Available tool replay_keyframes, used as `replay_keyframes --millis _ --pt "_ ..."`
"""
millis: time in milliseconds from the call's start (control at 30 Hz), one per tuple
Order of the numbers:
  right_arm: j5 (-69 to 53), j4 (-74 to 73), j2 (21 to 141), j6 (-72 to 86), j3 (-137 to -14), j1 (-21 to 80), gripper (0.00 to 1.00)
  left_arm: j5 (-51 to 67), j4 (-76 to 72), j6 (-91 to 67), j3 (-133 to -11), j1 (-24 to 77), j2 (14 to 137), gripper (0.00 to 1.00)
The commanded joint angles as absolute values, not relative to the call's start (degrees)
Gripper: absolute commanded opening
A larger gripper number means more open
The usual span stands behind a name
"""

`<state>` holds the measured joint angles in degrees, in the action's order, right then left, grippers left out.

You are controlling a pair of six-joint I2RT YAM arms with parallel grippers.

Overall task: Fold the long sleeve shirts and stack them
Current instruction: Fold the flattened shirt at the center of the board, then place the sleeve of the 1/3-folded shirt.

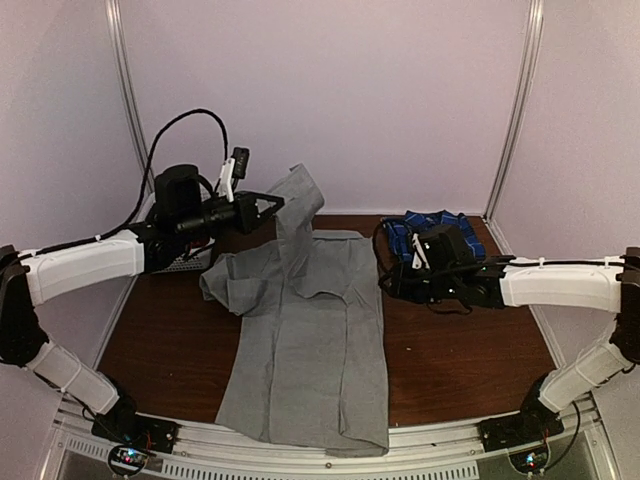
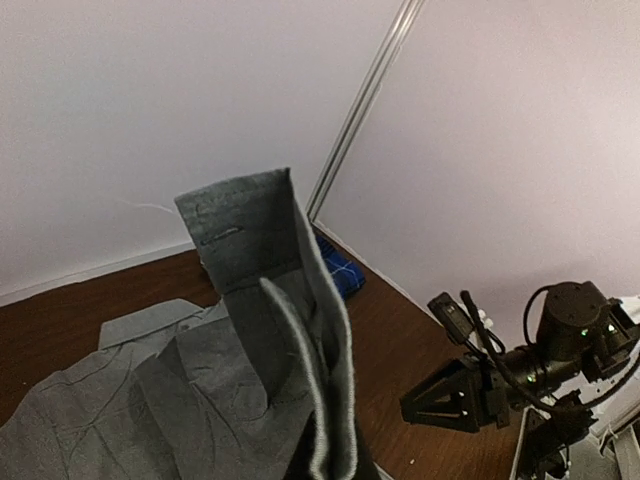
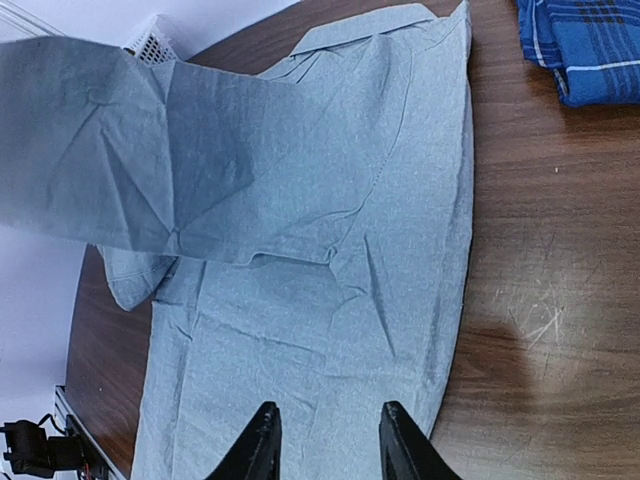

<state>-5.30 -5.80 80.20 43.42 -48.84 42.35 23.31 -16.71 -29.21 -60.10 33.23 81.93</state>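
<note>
Top view: the grey shirt point(image 1: 310, 340) lies spread down the middle of the table point(image 1: 170, 340), hem at the near edge, collar toward the back wall. My left gripper point(image 1: 272, 207) is clamped on one sleeve point(image 1: 297, 200) and holds it up off the table, cuff end standing above the fingers. The other sleeve is bunched at the shirt's left side. The blue plaid shirt point(image 1: 425, 222) sits in the back right corner, apart from the grey one. My right gripper point(image 1: 390, 280) hovers at the grey shirt's right edge, just in front of the plaid. Left wrist view: the sleeve rises straight in front of the lens, cuff with buttonhole on top. I can barely see my own fingers under the cloth. The right gripper shows across the table, a corner of plaid behind the sleeve. Right wrist view: fingers moderately apart, nothing between them, above the grey shirt's right side near its edge. The raised sleeve hangs across the upper left, a white basket point(image 3: 155, 40) behind it, the plaid at top right on bare wood.
</note>
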Motion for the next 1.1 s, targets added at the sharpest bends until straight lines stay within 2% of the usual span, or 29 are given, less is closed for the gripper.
replay_keyframes --millis 0,167,333,600,1067 --pt "-9.19 -0.17 84.8 42.52 -50.8 40.17 0.33 26.66 -19.13 -27.0 -58.15 37.1 81.6 0.0" --pt "-11.04 3.15 89.08 43.39 -52.3 39.56 0.3 28.57 -20.58 -27.71 -56.97 40.78 83.85 0.0" --pt "-9.64 3.24 88.25 45.13 -50.19 39.49 0.3 30.0 -20.95 -27.2 -56.6 46.12 88.39 0.0" --pt "-3.79 -1.54 79.51 45.53 -43.82 38.63 0.37 30.99 -23.26 -28.14 -56.61 53.63 97.5 0.0" --pt "-7.05 -5.07 71.72 45.85 -35.47 43.13 0.5 32.31 -24.24 -28.63 -55.08 60.05 105.75 0.0"
